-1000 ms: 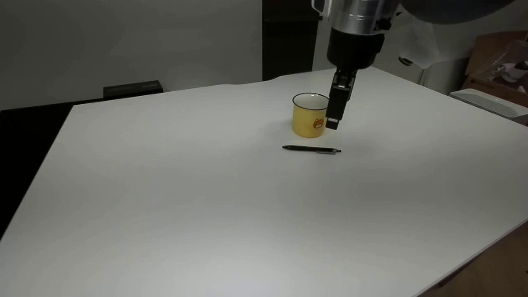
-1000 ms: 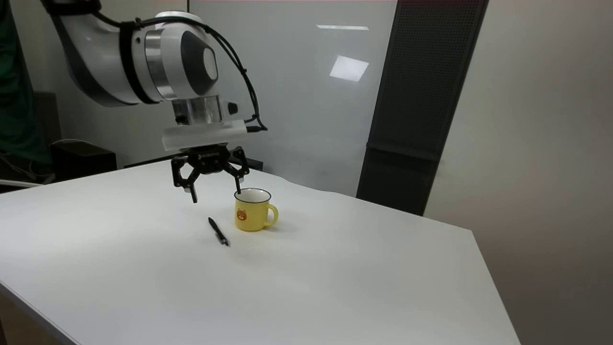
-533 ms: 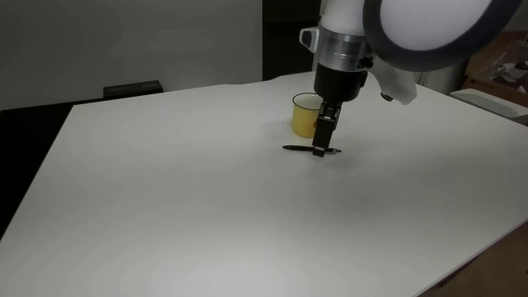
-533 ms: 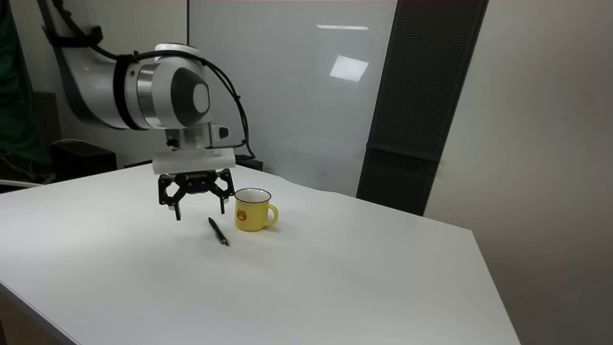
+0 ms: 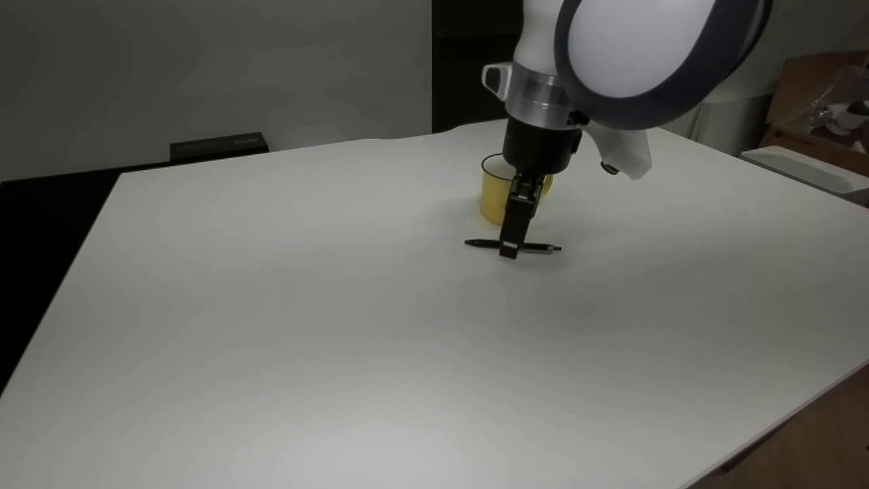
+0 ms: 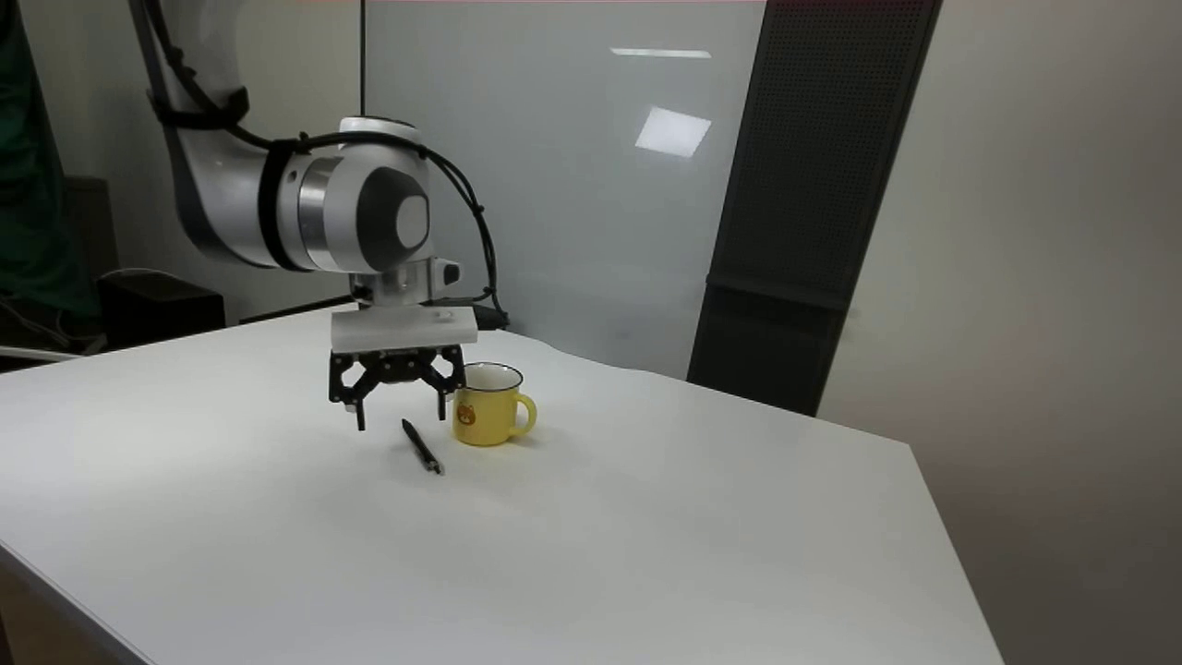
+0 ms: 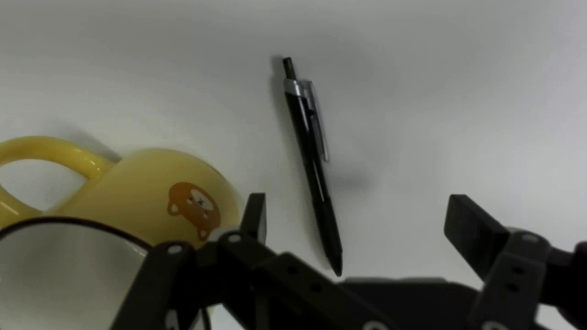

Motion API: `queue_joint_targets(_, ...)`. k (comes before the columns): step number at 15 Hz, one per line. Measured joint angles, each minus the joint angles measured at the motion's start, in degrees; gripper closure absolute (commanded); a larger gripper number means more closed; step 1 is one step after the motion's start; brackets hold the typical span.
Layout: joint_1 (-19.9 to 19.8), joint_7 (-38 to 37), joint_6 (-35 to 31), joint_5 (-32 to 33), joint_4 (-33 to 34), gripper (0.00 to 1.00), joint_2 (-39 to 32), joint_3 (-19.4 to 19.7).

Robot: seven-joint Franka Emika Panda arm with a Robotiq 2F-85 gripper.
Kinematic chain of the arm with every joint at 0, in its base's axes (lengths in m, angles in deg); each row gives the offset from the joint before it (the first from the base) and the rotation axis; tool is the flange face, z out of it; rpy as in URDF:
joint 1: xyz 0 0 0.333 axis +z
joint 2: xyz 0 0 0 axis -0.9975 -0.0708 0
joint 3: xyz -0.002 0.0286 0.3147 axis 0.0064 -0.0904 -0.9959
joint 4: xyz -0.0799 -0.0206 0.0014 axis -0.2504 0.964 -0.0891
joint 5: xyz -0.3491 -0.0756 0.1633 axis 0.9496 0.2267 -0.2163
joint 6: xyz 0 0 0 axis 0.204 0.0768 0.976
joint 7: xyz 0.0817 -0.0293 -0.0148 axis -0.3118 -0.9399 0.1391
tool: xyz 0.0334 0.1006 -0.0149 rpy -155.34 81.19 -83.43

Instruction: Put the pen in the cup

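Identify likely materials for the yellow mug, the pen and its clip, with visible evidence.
Yellow mug: glossy, perhaps ceramic or enamelled metal; its handle glints.
Pen: probably smooth plastic; a bright streak along its black length.
Clip: perhaps metal or silvery plastic; its pale sheen fits either.

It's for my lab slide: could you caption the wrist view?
Black pen on a white table beside a yellow mug, seen past the open hand.

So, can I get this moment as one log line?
black two-finger end effector: open, empty | slim black silver-clipped pen: flat on white table | yellow dark-rimmed mug: upright beside pen
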Motion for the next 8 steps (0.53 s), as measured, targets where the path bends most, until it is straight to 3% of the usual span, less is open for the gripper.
queue_joint_targets(8, -3.1, 2.6, 1.7, -1.1, 3.0, 0.00, -1.9, -2.4)
